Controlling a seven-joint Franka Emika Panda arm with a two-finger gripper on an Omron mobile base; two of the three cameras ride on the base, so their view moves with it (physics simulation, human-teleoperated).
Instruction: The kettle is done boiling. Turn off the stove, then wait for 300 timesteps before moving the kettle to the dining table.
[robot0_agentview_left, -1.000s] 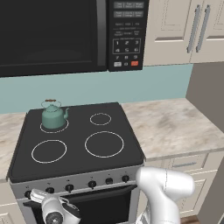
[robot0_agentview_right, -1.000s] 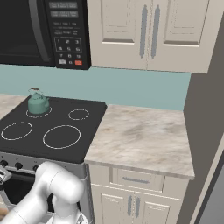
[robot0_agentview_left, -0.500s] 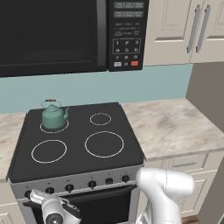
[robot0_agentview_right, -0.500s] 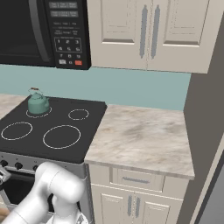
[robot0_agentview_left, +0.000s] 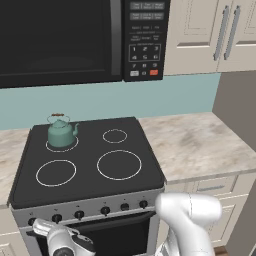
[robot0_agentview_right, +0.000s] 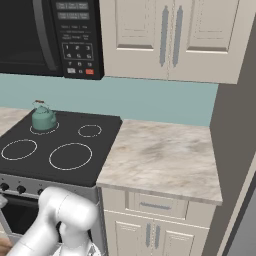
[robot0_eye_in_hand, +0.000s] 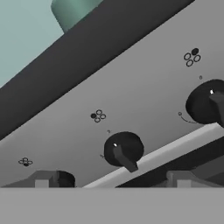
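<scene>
A rendered kitchen is shown, with marbled counters, cream cabinets and a teal backsplash. The kettle (robot0_agentview_left: 62, 132) is seen upright on the back-left burner of the stove (robot0_agentview_left: 90, 165), well apart from the arm. Low at the stove's front panel, the gripper (robot0_eye_in_hand: 113, 180) is now spread wide, where 1 second ago it was clamped almost shut; a black knob (robot0_eye_in_hand: 123, 150) is framed between its tips, untouched. The knob is judged released, so the burner is probably off and the wait comes next. On the microwave (robot0_agentview_left: 75, 40) keypad only digits 1 to 9 are faintly made out; other labels are too blurred.
</scene>
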